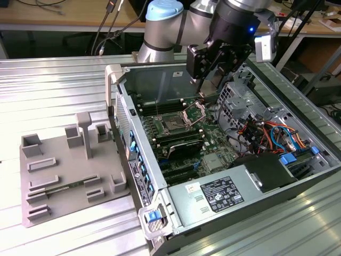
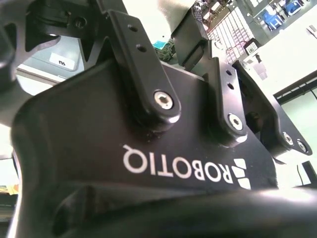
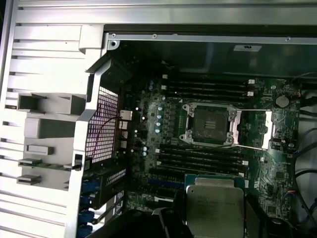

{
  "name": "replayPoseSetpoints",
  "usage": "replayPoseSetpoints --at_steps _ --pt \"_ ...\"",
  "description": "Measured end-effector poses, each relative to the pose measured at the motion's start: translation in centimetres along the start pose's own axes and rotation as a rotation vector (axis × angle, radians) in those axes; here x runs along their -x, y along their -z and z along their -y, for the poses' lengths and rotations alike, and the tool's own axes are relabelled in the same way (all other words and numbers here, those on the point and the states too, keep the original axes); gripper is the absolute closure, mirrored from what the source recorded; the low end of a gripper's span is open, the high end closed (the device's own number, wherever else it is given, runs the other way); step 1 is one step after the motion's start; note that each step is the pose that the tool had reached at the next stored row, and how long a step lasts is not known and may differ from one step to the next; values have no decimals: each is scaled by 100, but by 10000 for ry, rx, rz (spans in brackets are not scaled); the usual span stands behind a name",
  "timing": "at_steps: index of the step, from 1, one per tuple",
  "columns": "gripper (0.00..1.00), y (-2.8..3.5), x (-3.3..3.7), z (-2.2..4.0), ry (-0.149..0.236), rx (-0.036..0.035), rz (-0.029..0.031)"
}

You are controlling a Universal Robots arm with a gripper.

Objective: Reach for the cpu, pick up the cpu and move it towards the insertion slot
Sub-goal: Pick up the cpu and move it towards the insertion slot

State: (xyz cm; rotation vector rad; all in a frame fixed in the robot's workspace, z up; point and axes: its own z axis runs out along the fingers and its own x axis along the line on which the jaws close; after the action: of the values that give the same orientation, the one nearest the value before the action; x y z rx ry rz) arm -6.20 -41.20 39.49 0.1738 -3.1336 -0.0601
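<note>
The cpu (image 3: 214, 207), its lower edge cut off, sits clamped in the tool (image 3: 214, 218) near the insertion slot (image 3: 210, 124).

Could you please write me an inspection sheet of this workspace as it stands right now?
Surface: ribbed metal table; the open computer case lies on it.
Job's things: the cpu is held at the gripper, above the motherboard and short of the insertion slot; the slot's bracket is hinged open and the socket is bare.
Clutter: grey tray with rectangular recesses, beside the case on the exterior view's left; a green strip lies in one recess.
Gripper: gripper hangs over the far end of the case, shut on the cpu.
Cables: red, blue and orange wires bundled inside the case; black cables hang behind the table.
Surroundings: wooden bench behind the arm.
</note>
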Motion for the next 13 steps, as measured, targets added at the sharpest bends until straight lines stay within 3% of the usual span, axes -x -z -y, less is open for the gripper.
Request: replayPoseSetpoints --at_steps 13 --pt "45 -1 80 9 1 0 0"
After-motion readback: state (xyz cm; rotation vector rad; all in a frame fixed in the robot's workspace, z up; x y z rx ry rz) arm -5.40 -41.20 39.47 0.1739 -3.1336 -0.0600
